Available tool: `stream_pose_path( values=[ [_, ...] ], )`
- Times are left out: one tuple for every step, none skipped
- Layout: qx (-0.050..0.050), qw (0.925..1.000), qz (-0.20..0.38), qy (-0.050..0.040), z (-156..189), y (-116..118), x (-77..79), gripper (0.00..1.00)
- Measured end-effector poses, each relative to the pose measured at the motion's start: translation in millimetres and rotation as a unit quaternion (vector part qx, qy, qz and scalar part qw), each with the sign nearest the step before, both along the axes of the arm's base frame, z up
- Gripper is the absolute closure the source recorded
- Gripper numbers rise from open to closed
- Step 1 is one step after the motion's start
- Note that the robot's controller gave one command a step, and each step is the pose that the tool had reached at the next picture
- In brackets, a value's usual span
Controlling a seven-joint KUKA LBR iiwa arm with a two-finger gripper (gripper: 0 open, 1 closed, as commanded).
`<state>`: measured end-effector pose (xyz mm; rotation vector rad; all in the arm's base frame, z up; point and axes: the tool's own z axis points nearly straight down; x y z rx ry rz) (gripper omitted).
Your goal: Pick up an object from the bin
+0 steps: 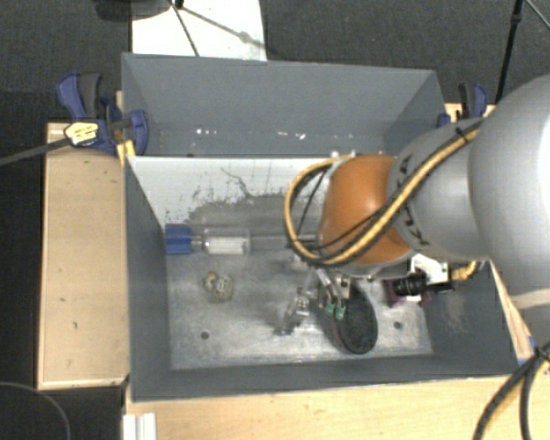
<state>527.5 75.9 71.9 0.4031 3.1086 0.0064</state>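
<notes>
Gripper (310,312) low over the bin floor, front centre-right, under the arm's orange cover (362,200); wide or narrow, cannot tell. Grey metal bin (147,273) holds a few loose things. Dark oval object (357,330) lies just beside the gripper on the view's right, near the front wall. Clear tube with blue cap (209,242) lies flat at left, well apart. Black-and-white piece (420,280) near the right wall. Small pale round item (219,285) near the tube.
</notes>
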Motion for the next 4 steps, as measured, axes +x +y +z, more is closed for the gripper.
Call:
stream_pose_path(
  values=[
    [-0.003,0.9945,0.105,0.0037,36,-59,-24.4,0.0],
    [0.005,0.9767,0.215,0.0019,1,-136,-18.4,0.0],
    [-0.002,0.9474,0.32,0.0035,3,-160,-29.5,0.0],
    [-0.005,0.8655,0.501,0.0004,38,-218,-36.6,0.0]
  ],
)
